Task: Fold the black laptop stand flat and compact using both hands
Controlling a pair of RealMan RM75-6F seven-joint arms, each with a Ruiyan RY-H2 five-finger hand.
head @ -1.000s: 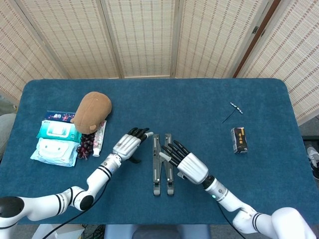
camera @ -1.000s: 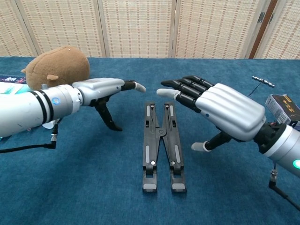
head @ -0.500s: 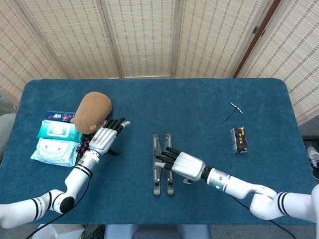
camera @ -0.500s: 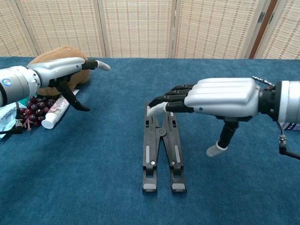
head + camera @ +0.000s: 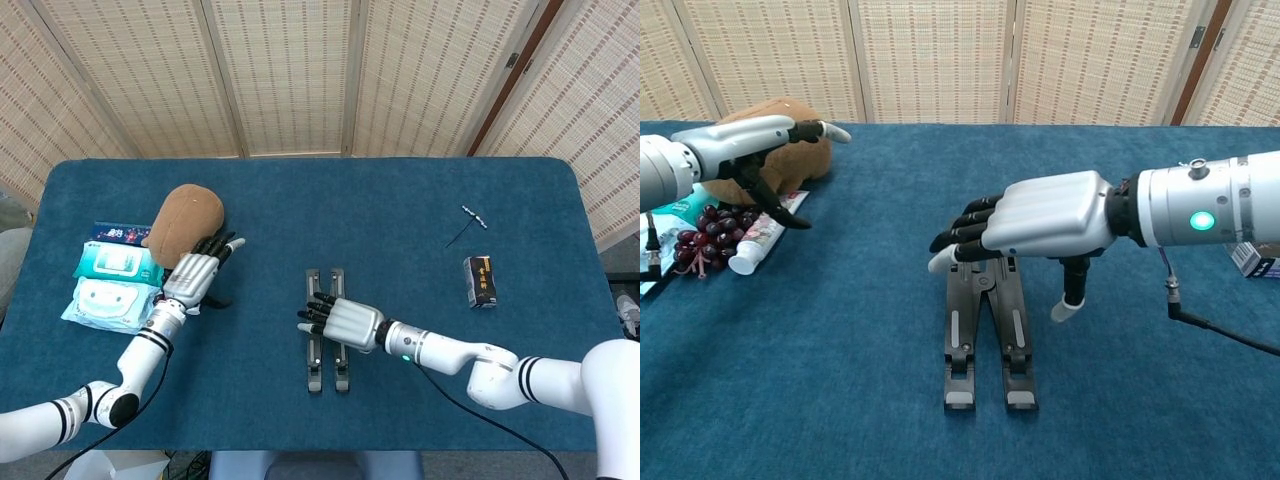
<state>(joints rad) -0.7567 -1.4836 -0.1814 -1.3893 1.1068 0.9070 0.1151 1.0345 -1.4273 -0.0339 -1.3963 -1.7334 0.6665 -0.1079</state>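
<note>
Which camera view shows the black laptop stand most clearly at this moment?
The chest view shows the laptop stand best: its two bars lie side by side and flat, with both near feet visible below the right hand. In the head view the stand is small, and the hand covers its middle.

Nothing legible anywhere. At the left of the head view the blue packet and the teal wipes pack carry white print too small to make out, and the small black box at the right shows gold marks, also unreadable.
</note>
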